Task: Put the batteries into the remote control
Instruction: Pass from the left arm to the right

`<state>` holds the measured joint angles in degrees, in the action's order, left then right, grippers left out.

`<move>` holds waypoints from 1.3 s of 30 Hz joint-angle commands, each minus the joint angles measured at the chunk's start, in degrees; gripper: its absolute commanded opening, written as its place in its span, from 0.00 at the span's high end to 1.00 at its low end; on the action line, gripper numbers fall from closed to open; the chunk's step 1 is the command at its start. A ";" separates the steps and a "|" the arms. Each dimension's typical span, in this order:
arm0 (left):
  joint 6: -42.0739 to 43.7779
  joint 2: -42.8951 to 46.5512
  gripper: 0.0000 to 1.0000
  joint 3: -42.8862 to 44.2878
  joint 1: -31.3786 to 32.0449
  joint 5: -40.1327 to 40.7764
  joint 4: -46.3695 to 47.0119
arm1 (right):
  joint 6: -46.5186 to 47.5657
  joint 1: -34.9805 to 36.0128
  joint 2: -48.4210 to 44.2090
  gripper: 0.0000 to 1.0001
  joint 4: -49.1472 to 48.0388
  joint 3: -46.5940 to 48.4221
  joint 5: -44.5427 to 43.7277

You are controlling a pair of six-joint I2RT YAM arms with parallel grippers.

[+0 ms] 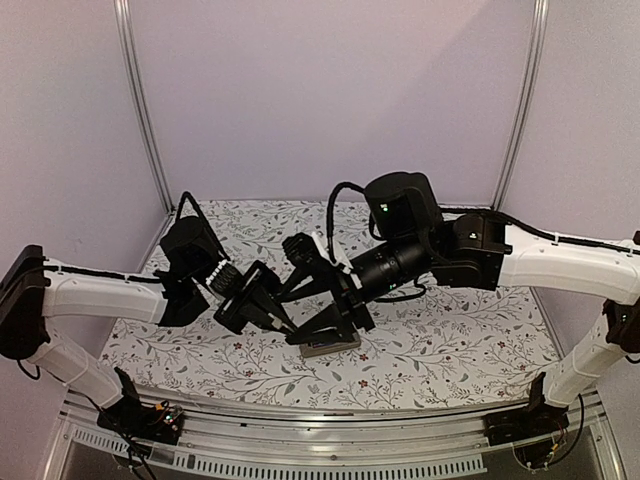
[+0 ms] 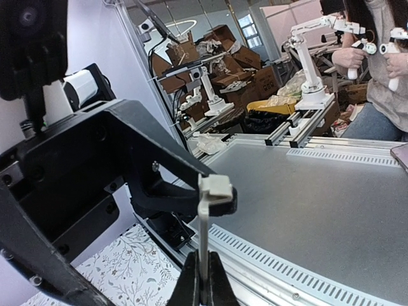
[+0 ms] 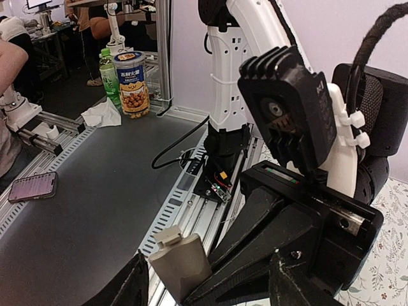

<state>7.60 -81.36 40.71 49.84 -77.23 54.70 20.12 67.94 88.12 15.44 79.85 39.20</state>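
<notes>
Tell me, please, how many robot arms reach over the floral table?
2. The left arm enters from the left, its fingers shut on a thin pale cover; the right arm enters from the right, over the remote control.

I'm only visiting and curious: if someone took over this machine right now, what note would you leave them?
Left hand: shut on a thin greyish plate with a tab, possibly the battery cover.
Right hand: open, fingers either side of that plate.
Remote control: apparently the small grey slab on the table under both hands.
Batteries: not visible, so loading cannot be confirmed.
Left: likely confirm batteries are in, then fit the plate.
</notes>
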 commanded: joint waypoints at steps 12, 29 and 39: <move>-1.73 -2.54 1.00 2.55 2.35 -1.91 3.60 | 1.47 0.88 2.88 0.43 -0.37 1.85 5.26; -1.72 -2.10 1.00 2.96 2.39 -2.71 5.31 | 1.31 1.49 3.05 0.49 3.27 1.20 5.02; -2.43 -2.02 1.00 2.97 2.34 -2.45 5.97 | 1.06 1.49 2.24 0.67 3.11 -0.01 3.37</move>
<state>5.74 -84.03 41.95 51.48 -79.88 57.80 21.91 69.32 90.74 15.05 81.60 44.66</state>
